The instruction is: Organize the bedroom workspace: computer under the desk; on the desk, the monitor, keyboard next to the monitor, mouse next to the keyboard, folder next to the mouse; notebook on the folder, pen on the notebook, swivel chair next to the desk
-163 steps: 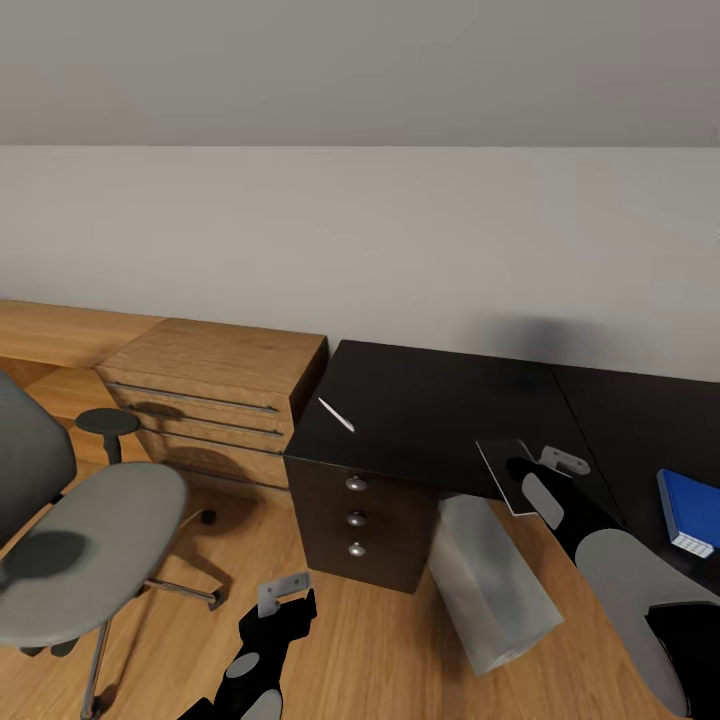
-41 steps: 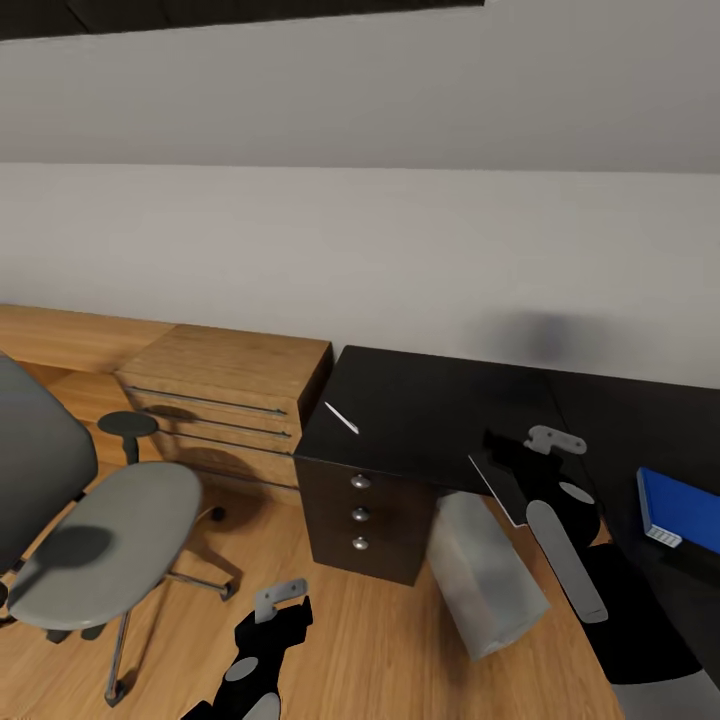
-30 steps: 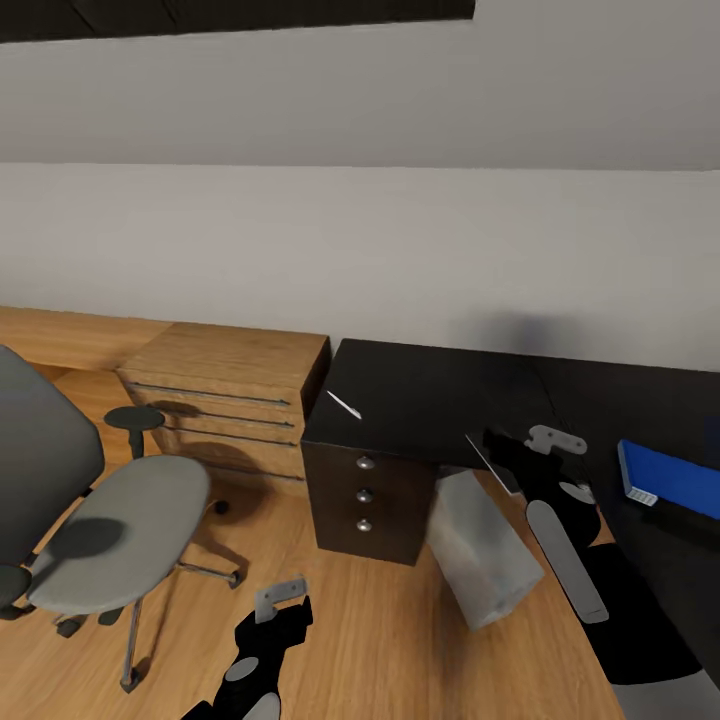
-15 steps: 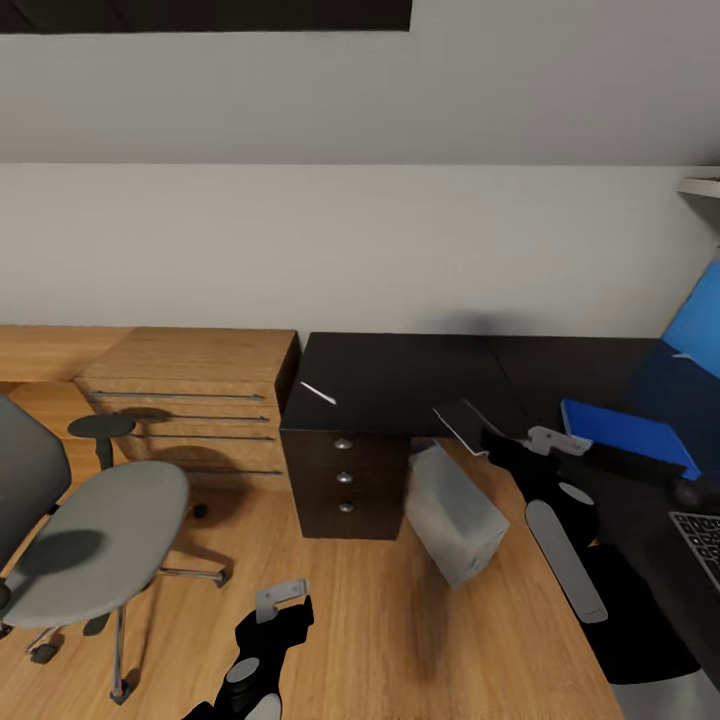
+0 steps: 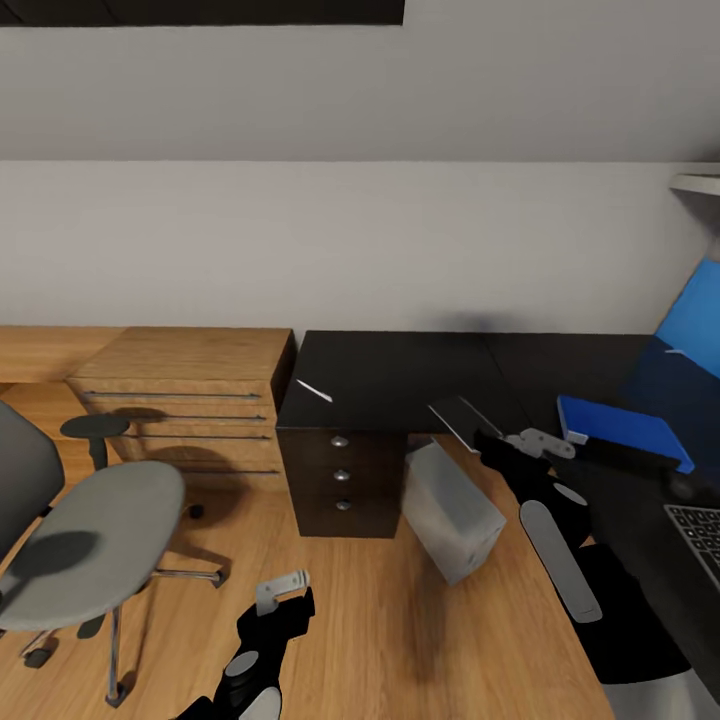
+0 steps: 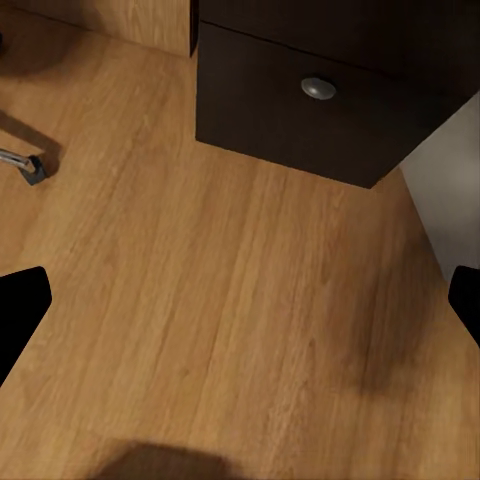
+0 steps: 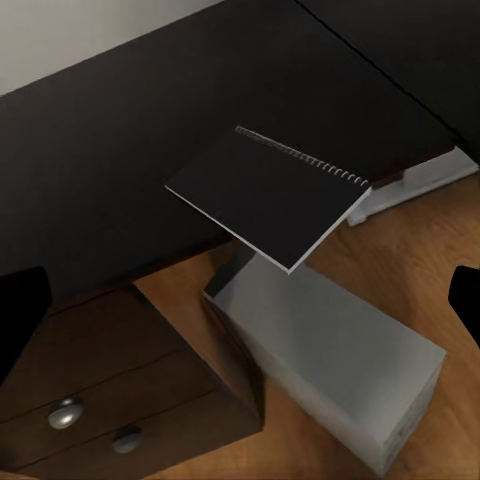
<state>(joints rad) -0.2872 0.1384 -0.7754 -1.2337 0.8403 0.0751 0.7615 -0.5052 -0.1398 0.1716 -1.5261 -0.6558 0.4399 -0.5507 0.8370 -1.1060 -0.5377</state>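
The black desk stands against the wall, with a white pen near its left edge. A black spiral notebook juts over the desk's inner corner, above the tilted grey computer. My right gripper is right beside the notebook, open, with its fingers spread wide in the right wrist view. The blue folder and a keyboard corner lie on the right wing. A slanted blue panel may be the monitor. The swivel chair stands at the left. My left gripper hangs open over the floor. The mouse is between the folder and the keyboard.
A wooden chest with bar handles adjoins the desk's left side. The desk's three drawers face me. A chair leg reaches toward my left gripper. Wood floor lies between the chair and the computer. A shelf sits high at the right.
The whole view has swung right and pulled back, bringing the keyboard and the blue panel into sight. The notebook stays just ahead of my right gripper. The pen has not moved on the desk.
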